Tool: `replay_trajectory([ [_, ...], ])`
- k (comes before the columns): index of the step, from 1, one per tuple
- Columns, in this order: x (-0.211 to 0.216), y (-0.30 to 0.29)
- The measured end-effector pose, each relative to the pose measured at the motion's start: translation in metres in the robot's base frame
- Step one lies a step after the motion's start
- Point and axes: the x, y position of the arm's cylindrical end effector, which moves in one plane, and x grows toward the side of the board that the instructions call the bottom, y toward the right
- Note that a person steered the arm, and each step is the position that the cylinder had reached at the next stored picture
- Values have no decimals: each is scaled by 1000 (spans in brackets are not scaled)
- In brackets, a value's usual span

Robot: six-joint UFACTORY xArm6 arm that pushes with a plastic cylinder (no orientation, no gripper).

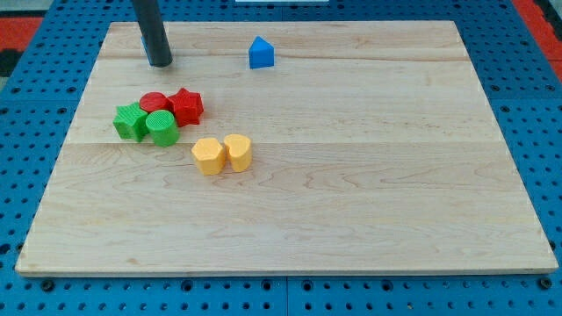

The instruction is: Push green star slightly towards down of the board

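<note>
The green star (130, 120) lies at the view's left of the wooden board (351, 193). It touches a green cylinder (162, 127) on its right. A red cylinder (154, 102) and a red star (185, 105) sit just above them in the same cluster. My tip (160, 63) rests on the board near the view's top left, above the cluster and well apart from the green star. A bit of blue shows behind the rod's left edge; I cannot tell what it is.
A blue house-shaped block (261, 53) stands near the view's top centre. A yellow hexagon-like block (208, 156) and a yellow rounded block (238, 152) touch each other below and right of the cluster. Blue pegboard surrounds the board.
</note>
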Motion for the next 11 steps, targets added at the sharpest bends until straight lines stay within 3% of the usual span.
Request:
replay_trajectory([
  [1, 25, 20],
  [3, 68, -4],
  [5, 67, -59],
  [8, 91, -57],
  [10, 105, 14],
  [11, 112, -2],
])
